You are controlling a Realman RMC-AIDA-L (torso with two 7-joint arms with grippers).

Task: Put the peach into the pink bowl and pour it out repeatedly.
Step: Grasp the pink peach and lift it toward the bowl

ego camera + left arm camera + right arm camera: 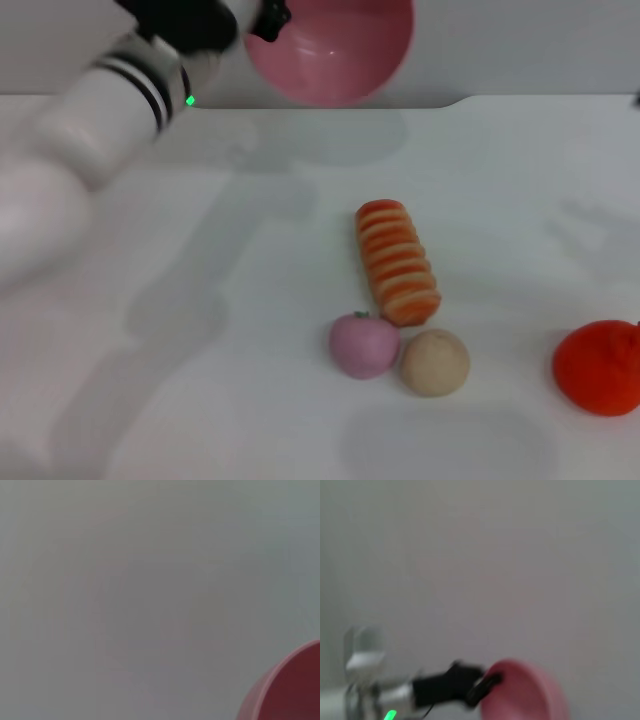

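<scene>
- Up at the far edge of the table (200,330), the left arm reaches from the middle of the left edge of the head view toward the back, its white forearm with black bands angled up and away.
- At its end, the left gripper (268,20) is raised clear of the table and its dark fingers are closed on the rim of the pink bowl (335,45); the right wrist view shows the same black fingers (482,687) clamped on the bowl's edge.
- Held this way, the pink bowl is in the air and tipped on its side, its glossy inside facing the head camera and nothing visible in it.
- Only a curved piece of the bowl's wall shows in the left wrist view, at one corner of the picture.
- Down on the table lies the peach (364,345), near the front and well apart from the bowl, its small green stem mark on top.
- One beige ball (435,362) sits just beside the peach, touching or nearly touching it.
- One striped orange-and-cream roll (397,262) lies just behind both, its near end close to them.
- One orange-red fruit (600,367) rests at the right edge, well apart from the others.
- Counted: one bowl, four soft items on the table.
- Nothing of the right gripper shows in any view.
</scene>
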